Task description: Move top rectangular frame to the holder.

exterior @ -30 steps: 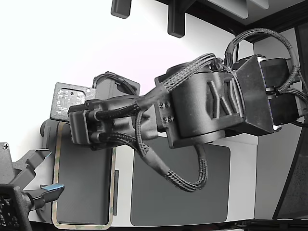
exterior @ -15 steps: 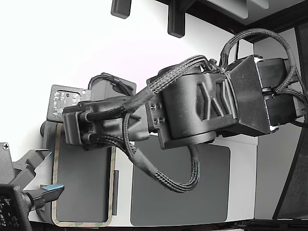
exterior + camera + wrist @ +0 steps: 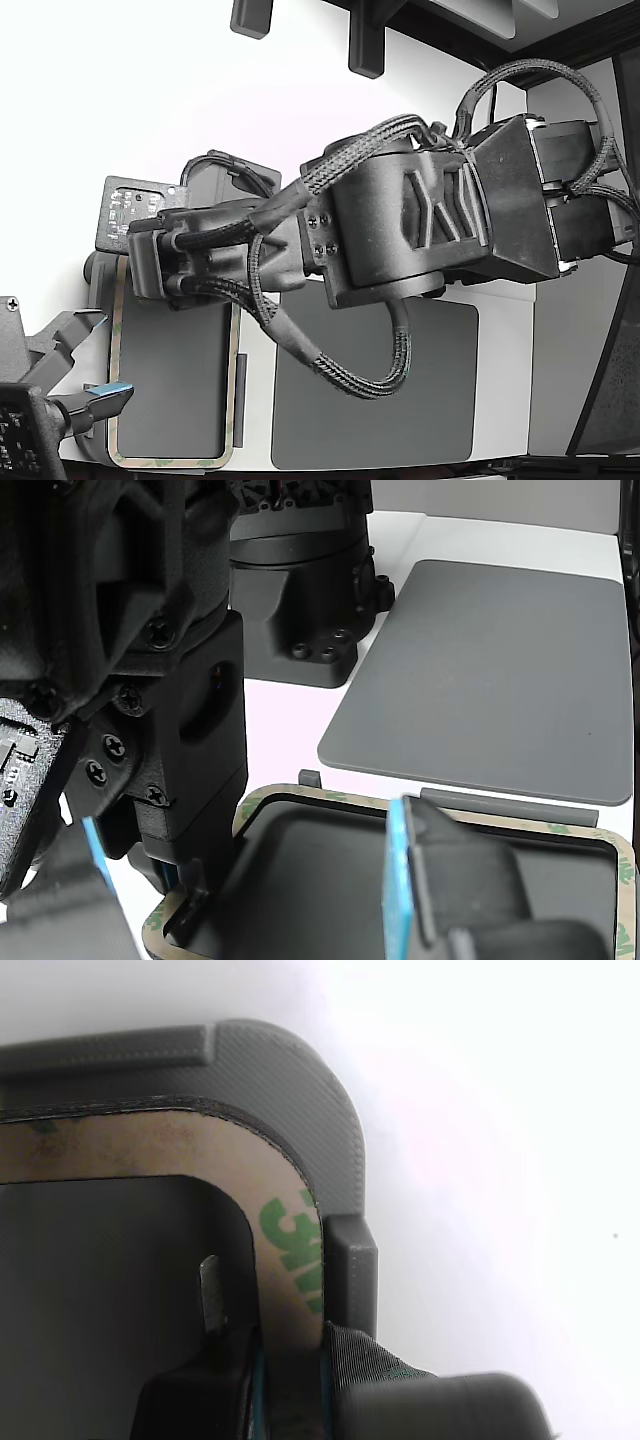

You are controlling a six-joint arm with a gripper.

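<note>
The top rectangular frame (image 3: 290, 1210) is a beige strip with green lettering around a hollow middle. It lies inside the rim of the light grey holder (image 3: 300, 1070), beside a raised tab (image 3: 352, 1260). My gripper (image 3: 285, 1365) straddles the strip near a rounded corner, one finger inside the loop and one outside, shut on it. In the exterior view the frame (image 3: 113, 380) sits at the lower left, and my wrist (image 3: 160, 265) covers its far end and hides the fingers. In the other view my finger (image 3: 192, 905) meets the frame (image 3: 330, 801) at its near corner.
A dark grey flat mat (image 3: 440, 390) lies to the exterior view's right of the holder (image 3: 510, 806). A second arm's gripper (image 3: 85, 370) with blue pads (image 3: 398, 880) stands close to the frame's lower left side. A black arm base (image 3: 300, 580) stands behind.
My arm and wrist have shifted slightly toward the exterior view's left. The frame's outline stays almost where it was.
</note>
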